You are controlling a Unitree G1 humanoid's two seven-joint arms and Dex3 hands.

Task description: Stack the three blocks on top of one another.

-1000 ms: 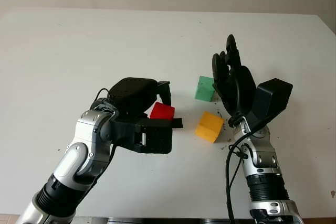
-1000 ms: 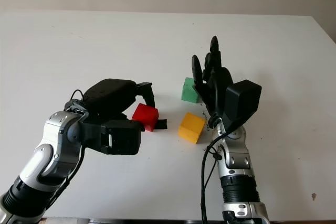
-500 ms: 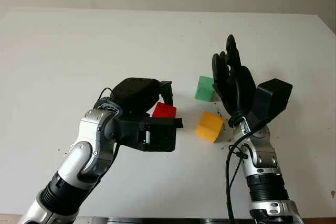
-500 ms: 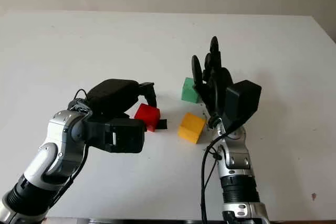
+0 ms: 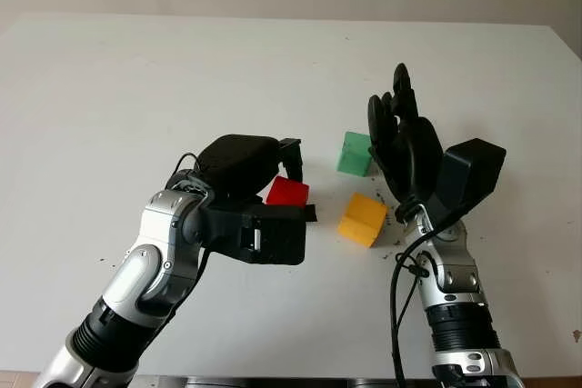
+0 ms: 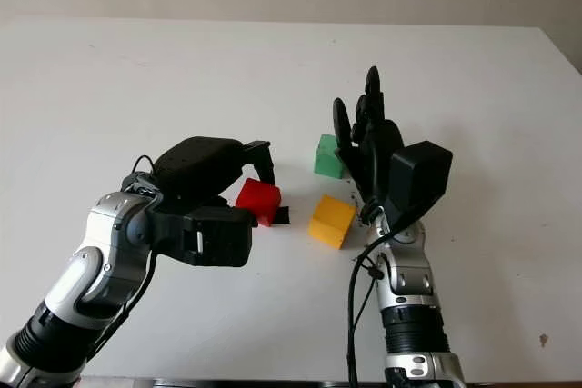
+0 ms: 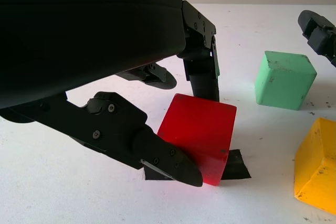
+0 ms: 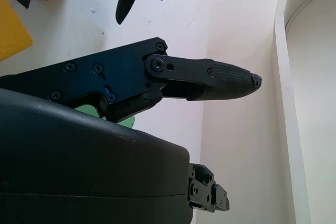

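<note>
The red block [image 5: 285,194] sits a little left of the table's middle, with my left hand [image 5: 292,183] shut on it. One finger [image 7: 202,72] presses its far side and the thumb [image 7: 157,153] its near side. The block looks slightly tilted over a small black strip [image 7: 237,164]. The yellow block [image 5: 363,219] lies just right of it, and the green block [image 5: 356,154] lies behind the yellow one. My right hand [image 5: 393,120] is open and stands upright, close to the right of the green and yellow blocks.
The white table [image 5: 182,79] stretches wide to the left and back. Its right edge [image 5: 566,61] is well away from the right arm. Small dark specks mark the surface around the yellow block.
My left hand has shifted slightly right with the red block, toward the yellow block. The right hand and the other two blocks have not moved.
</note>
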